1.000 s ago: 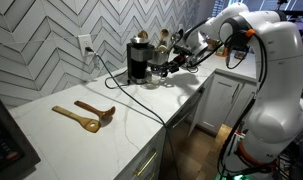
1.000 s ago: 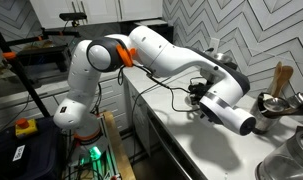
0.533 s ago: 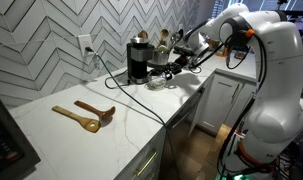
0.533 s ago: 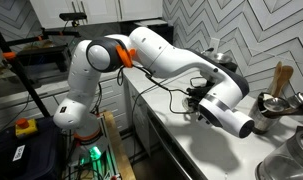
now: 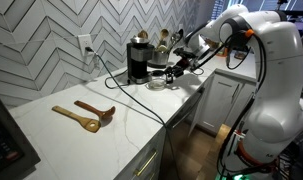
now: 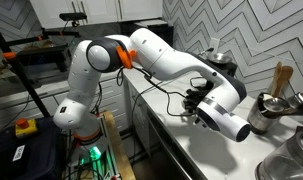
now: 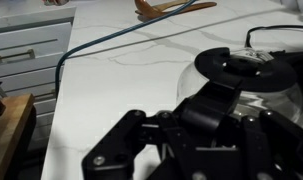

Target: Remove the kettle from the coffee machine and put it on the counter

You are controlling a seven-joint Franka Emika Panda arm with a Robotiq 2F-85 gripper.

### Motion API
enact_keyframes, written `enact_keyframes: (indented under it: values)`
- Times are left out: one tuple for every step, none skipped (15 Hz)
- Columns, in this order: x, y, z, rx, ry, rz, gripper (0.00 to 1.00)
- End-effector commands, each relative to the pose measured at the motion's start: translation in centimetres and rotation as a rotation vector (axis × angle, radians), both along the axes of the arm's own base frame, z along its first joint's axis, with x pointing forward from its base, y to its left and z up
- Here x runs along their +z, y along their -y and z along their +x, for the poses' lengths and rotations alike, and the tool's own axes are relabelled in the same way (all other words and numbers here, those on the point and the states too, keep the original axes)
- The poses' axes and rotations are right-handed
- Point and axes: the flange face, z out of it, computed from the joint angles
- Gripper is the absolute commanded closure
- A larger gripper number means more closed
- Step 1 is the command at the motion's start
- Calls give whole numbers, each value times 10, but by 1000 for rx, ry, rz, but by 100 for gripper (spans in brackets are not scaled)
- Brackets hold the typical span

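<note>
The kettle, a round clear-glass carafe with a black lid, fills the right of the wrist view over the white counter. Its black handle runs between the fingers of my gripper, which is shut on it. In an exterior view the kettle is just in front of the black coffee machine, out of its bay and low over the counter, with my gripper at its side. In an exterior view my gripper hides the kettle.
Two wooden spoons lie mid-counter and show at the top of the wrist view. A black power cord trails across the counter. Metal vessels and utensils stand behind the machine. White cabinet drawers lie below the counter edge.
My gripper has moved slightly away from the coffee machine and a little lower, still holding the kettle's handle.
</note>
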Motion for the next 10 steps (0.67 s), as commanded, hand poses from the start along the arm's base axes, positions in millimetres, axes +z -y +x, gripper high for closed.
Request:
enact_keyframes:
  values:
    - [-13, 5, -16, 24, -53, -11, 100]
    - [-16, 7, -19, 23, -69, -25, 100]
    - [-18, 8, -21, 24, -79, -33, 100]
    - [-18, 9, -22, 26, -86, -42, 100]
    - [-18, 10, -23, 31, -90, -49, 99]
    - [-17, 11, -24, 35, -95, -61, 74]
    - [-17, 12, -24, 35, -98, -71, 74]
    - [-13, 11, -25, 38, -94, -86, 71]
    - [-11, 11, -25, 42, -91, -95, 63]
    - [-4, 8, -25, 51, -88, -120, 56]
